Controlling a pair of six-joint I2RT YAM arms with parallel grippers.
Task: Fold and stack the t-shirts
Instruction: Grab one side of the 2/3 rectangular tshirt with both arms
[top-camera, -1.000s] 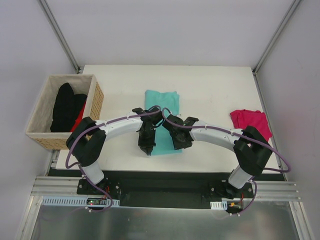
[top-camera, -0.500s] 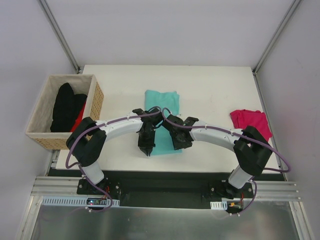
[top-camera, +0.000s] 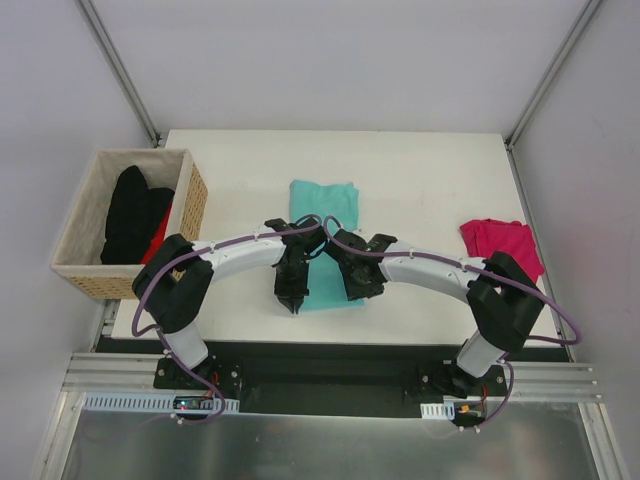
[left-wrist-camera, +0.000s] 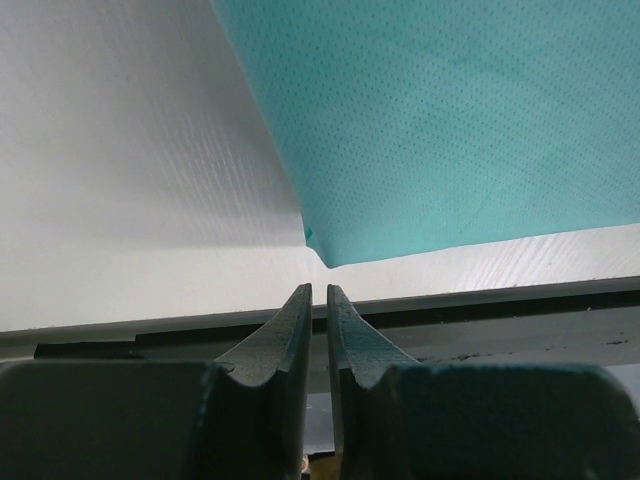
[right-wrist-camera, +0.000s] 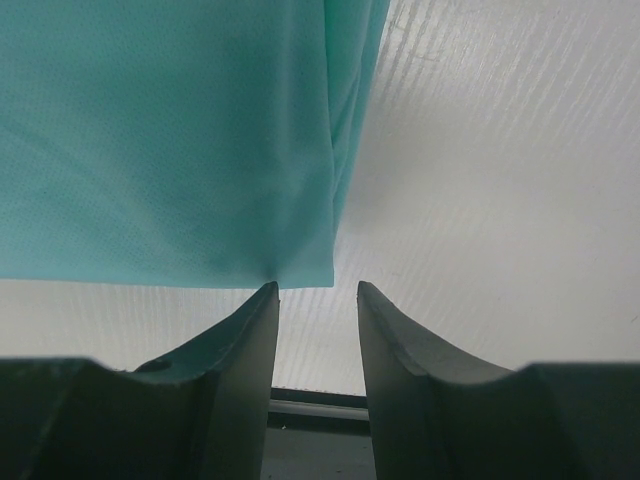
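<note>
Left gripper (left-wrist-camera: 319, 290): jaws nearly together, only a thin slit between the tips, nothing in it; poised just short of the near-left corner of the shirt, not touching it.
Right gripper (right-wrist-camera: 318, 288): jaws partly apart, gap bare; one fingertip right at the shirt's near-right corner (contact impossible to tell).
Teal-mint green cloth t-shirt (top-camera: 322, 200): folded to a long rectangle, flat at mid-table, its near end under both wrists; doubled layers visible along its right edge in the right wrist view.
Magenta-pink cloth t-shirt (top-camera: 500, 243): loosely folded by the table's right edge, well apart from the green one and from both grippers.
White rectangular table (top-camera: 430, 170): matte, faintly grained in the close views; dark gap along its near edge.
Tan woven wicker basket (top-camera: 192, 205): just beside the table's left edge, cloth-lined, with black clothes (top-camera: 133, 215) and a sliver of red inside.
Pale grey walls (top-camera: 330, 60): on three sides, with slanting metal struts at the far corners.
Metal rail (top-camera: 330, 400): across the near side (both arm bases bolted on it).
</note>
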